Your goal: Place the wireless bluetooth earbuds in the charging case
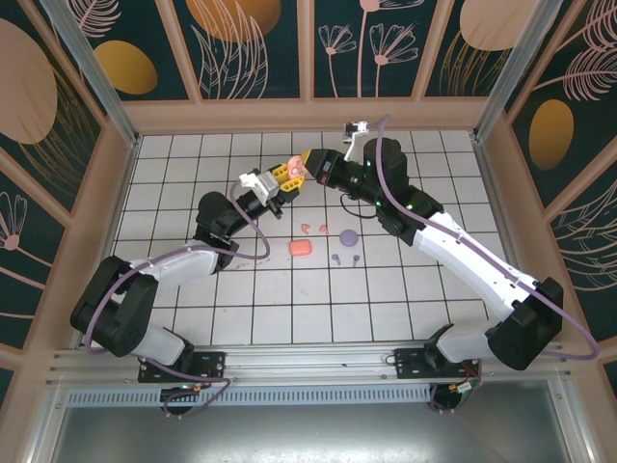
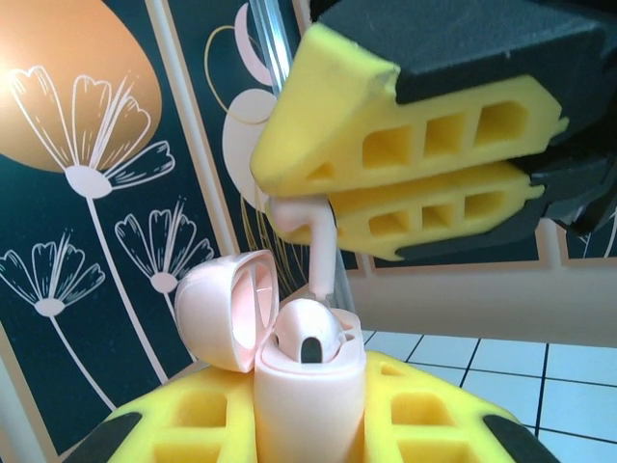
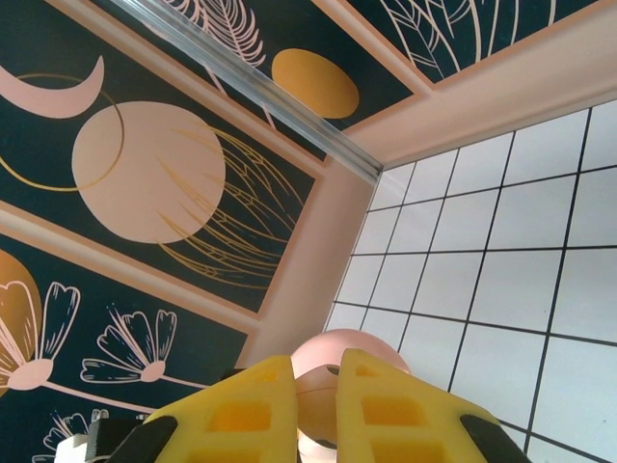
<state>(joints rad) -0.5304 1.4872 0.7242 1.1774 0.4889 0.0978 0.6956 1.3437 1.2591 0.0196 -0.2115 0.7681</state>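
I had the left gripper (image 1: 277,181) clamped narrow around the pale pink case (image 2: 308,386), holding it up off the table (image 1: 193,154) with its lid (image 2: 217,309) swung open to one side. A seated pink earbud (image 2: 307,333) filled one socket of that case. The right gripper (image 1: 307,166) stood nose to nose with the left, pinched tight on the second pink earbud (image 2: 321,256) by its head. The stem hung down to the case's mouth, just beside the seated one; I could not tell whether the tip was in its socket. On the tiles nearer me lay a coral case (image 1: 300,248) with the coral-red earbuds (image 1: 310,228) just behind it. Beside it lay a round purple case (image 1: 348,235), with the two purple earbuds (image 1: 335,258) just in front, apart from each other.
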